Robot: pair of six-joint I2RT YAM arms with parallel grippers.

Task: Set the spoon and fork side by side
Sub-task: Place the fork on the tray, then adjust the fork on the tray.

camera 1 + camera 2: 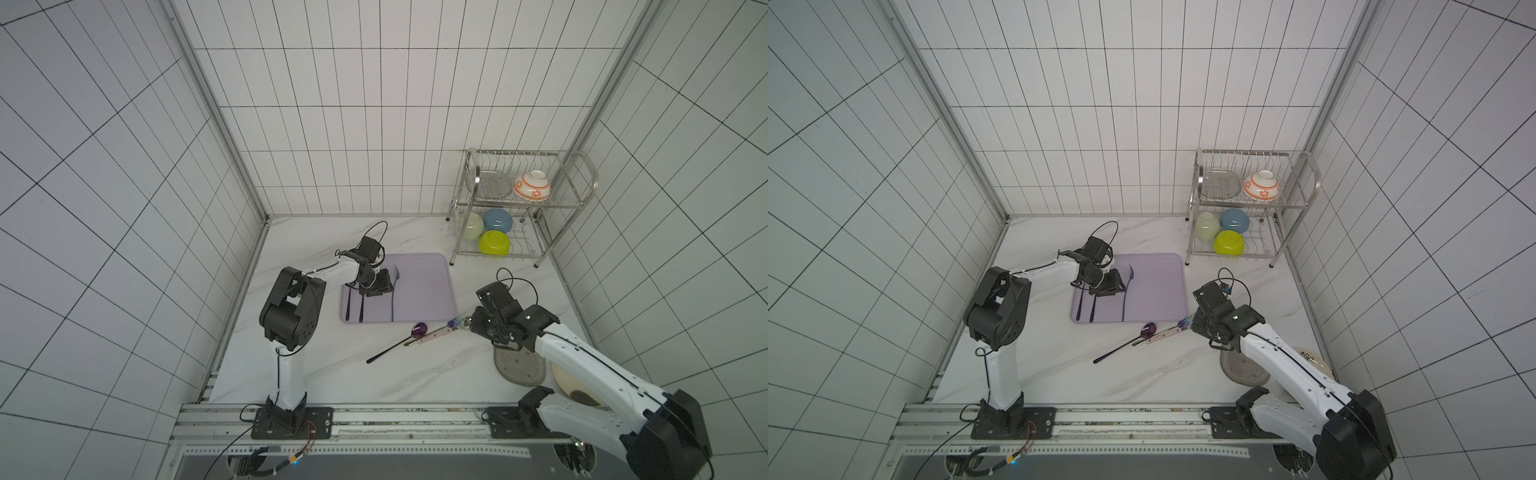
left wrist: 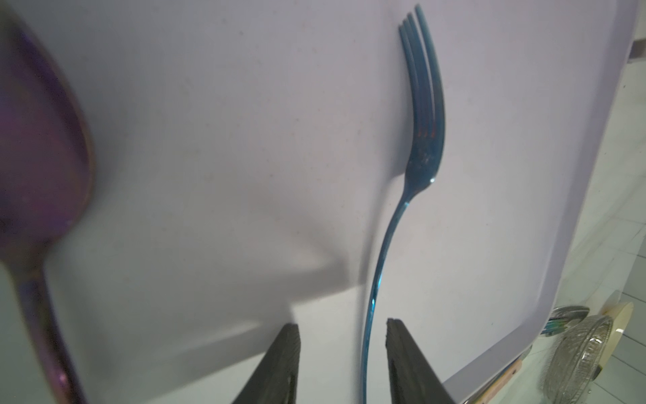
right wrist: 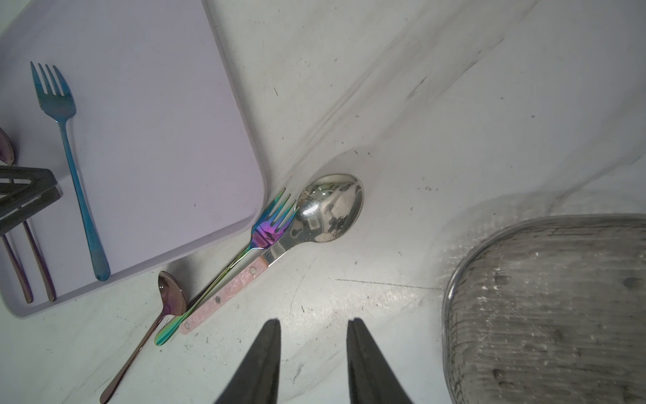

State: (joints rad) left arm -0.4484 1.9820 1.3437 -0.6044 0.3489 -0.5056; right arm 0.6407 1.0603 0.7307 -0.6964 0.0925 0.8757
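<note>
A blue fork (image 1: 394, 295) (image 2: 424, 140) lies lengthwise on the lavender tray (image 1: 424, 286). To its left on the tray lies a purple spoon (image 2: 42, 140) beside another dark-handled piece (image 1: 348, 303). My left gripper (image 1: 377, 286) (image 2: 342, 322) hovers low over the fork's handle and is open. The handle runs between the jaws, nearer one finger, and neither pad touches it. My right gripper (image 1: 471, 324) (image 3: 314, 319) is open and empty above the bare table, just off the tray's near right corner.
Off the tray's front edge lie a purple spoon (image 3: 171, 297), a rainbow fork (image 3: 271, 224) and a pink-handled silver spoon (image 3: 330, 206), overlapping. A ribbed glass dish (image 3: 545, 307) and a cream bowl (image 1: 573, 382) sit under the right arm. A wire rack (image 1: 523, 199) with bowls stands back right.
</note>
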